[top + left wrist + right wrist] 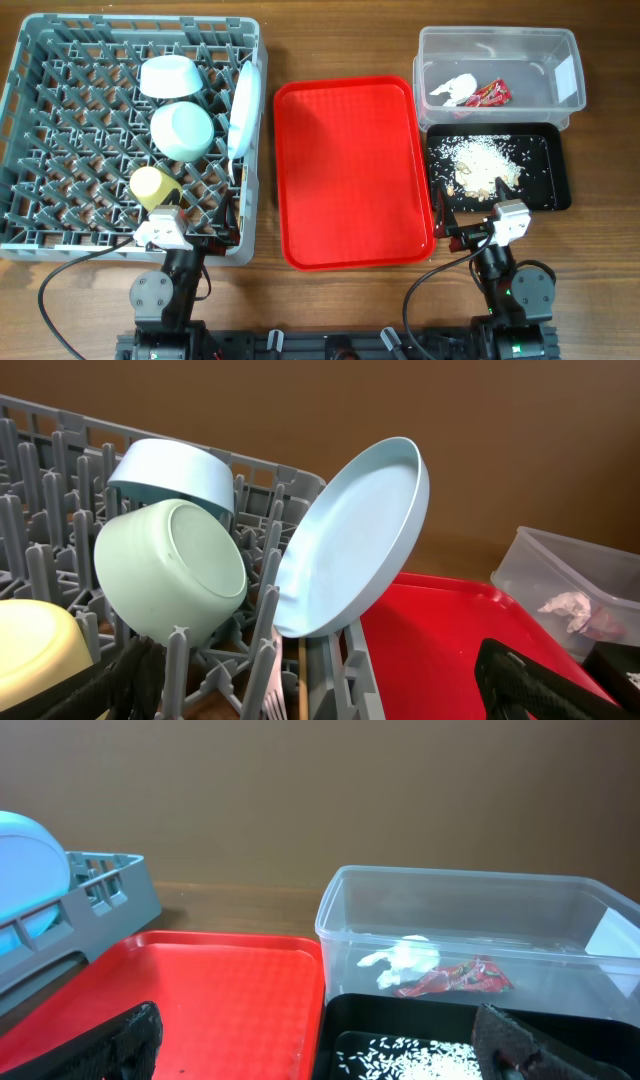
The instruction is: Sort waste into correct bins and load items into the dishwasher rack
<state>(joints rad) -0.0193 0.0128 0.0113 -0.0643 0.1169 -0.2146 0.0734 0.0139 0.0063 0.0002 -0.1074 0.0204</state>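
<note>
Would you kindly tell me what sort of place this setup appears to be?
Probably a robotics lab tabletop staged as a dish-clearing station: a loaded grey dishwasher rack, a red serving tray, and two waste bins, a clear tub and a black tray.

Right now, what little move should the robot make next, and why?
Probably none: the wooden stick is in the rack beside the fork. The red tray looks bare, wrapper and tissue lie in the clear tub, crumbs in the black tray, and plate, white bowl, green bowl, cup and fork sit in the rack.
</note>
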